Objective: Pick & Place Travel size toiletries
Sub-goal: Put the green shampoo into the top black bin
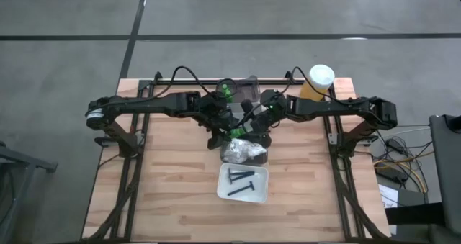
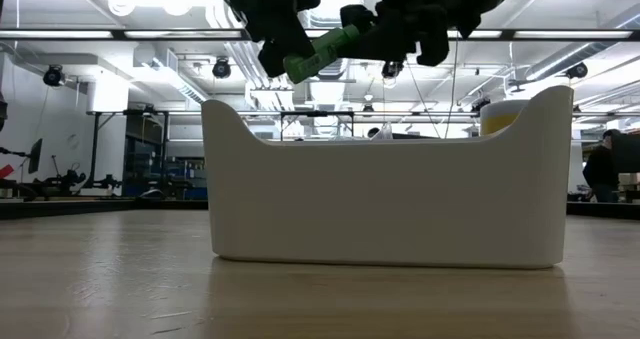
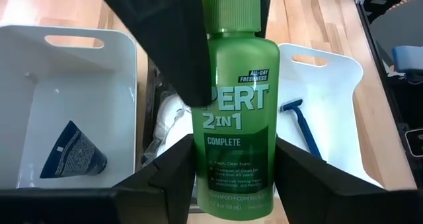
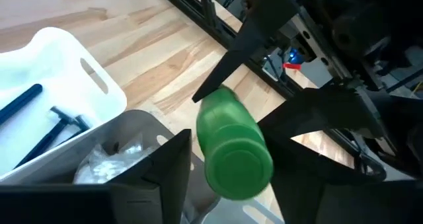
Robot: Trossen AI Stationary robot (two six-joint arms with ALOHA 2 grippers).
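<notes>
A small green bottle point(image 1: 235, 133) hangs over the middle of the table between my two grippers; the low view shows the bottle point(image 2: 320, 49) tilted above the trays. My left gripper point(image 3: 234, 181) is shut on its lower body. My right gripper point(image 4: 231, 174) comes from the other side and is closing around its cap end. Three trays stand in a row below. The near white tray point(image 1: 243, 183) holds dark razors point(image 1: 241, 181). The middle grey tray point(image 1: 243, 152) holds white packets point(image 3: 170, 118). The far tray point(image 3: 39, 65) holds a dark blue tube point(image 3: 69, 154). My left gripper pinches the bottle's lower body point(image 3: 201, 178), near its base, between its two fingers, which lie across the bottle and slant down from the table's left. The bottle is lifted clear and tilted, its cap end pointing away from this gripper. My right gripper has the bottle's cap end point(image 4: 254, 161) between its two fingers, coming from the table's right and slanting slightly down, along the bottle's length. One finger point(image 3: 178, 59) lies against the bottle's shoulder. The bottle stays clear of the trays.
A big yellow container with a white cap point(image 1: 320, 78) stands at the far right of the table. A green item point(image 1: 225, 91) shows by the far tray's left end. Bare wood lies to the left and right of the tray row.
</notes>
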